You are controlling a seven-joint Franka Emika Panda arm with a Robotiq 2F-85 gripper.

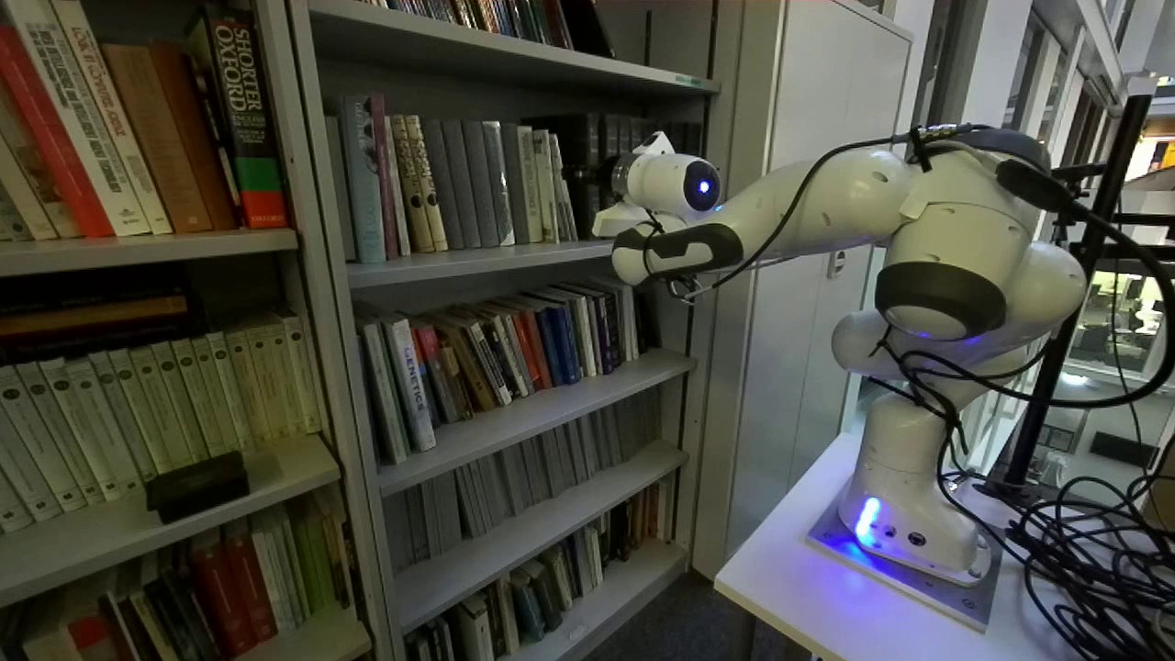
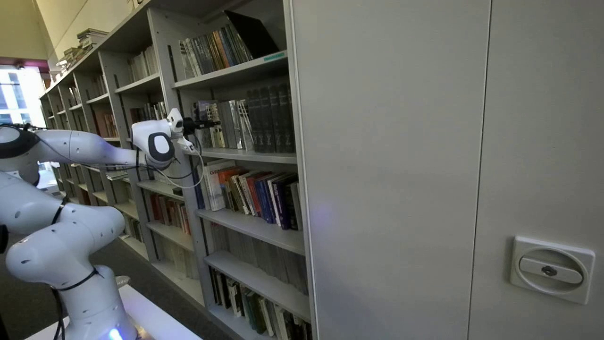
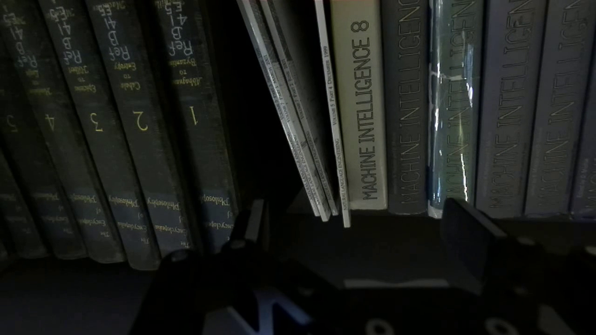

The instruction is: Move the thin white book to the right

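Gripper [image 3: 355,207], black, two-fingered: jaws spread wide, gripping nothing. Landmark is the cream "MACHINE INTELLIGENCE 8" book [image 3: 359,102]. Wrist view is upside down; sides below are as you face the spines. Thin white book [image 3: 331,100], spine marked "NATURAL LANGUAGE ENGINEERING", stands just right of the cream book, tilted slightly. Thin pale journals [image 3: 275,91] sit farther right of the cream book, tops leaning towards it. Can't tell which of these the task means. Well right of the cream book: thick black numbered encyclopedia volumes [image 3: 135,153]. Left of the cream book: dark grey volume [image 3: 404,107], then shiny blue-green volume [image 3: 454,102]. Jaws straddle the cream book in wrist view; contact with any spine can't be made out. White jointed arm [image 1: 826,197] reaches to the cream book's row in the grey bookcase [image 1: 551,404].
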